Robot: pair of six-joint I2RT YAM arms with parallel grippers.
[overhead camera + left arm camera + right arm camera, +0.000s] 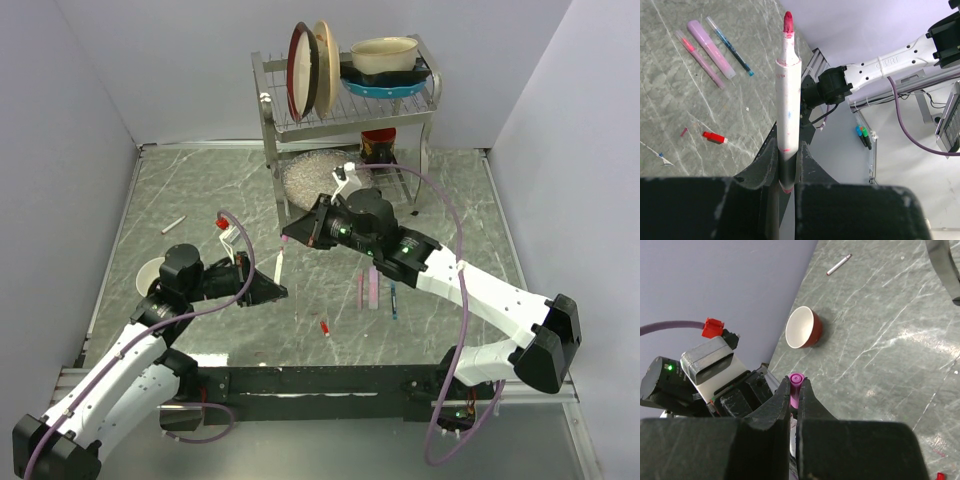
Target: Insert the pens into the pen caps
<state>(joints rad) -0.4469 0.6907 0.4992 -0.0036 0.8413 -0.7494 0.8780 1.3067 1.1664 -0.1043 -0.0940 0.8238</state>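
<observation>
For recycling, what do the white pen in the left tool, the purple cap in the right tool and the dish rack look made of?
White pen: matte plastic, seemingly; smooth ink-smudged barrel, felt-like red tip. Purple cap: probably moulded plastic, slight sheen. Dish rack: metal wire, likely steel; reflective bars.

Bright, even light, soft shadows; wrist-view foregrounds seem slightly blurred.

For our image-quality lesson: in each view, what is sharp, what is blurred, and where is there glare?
Top view: even light, pale sheen on the table. Left wrist view: pen sharp, left gripper body blurred. Right wrist view: cap sharp, glare streaks on the table.
</observation>
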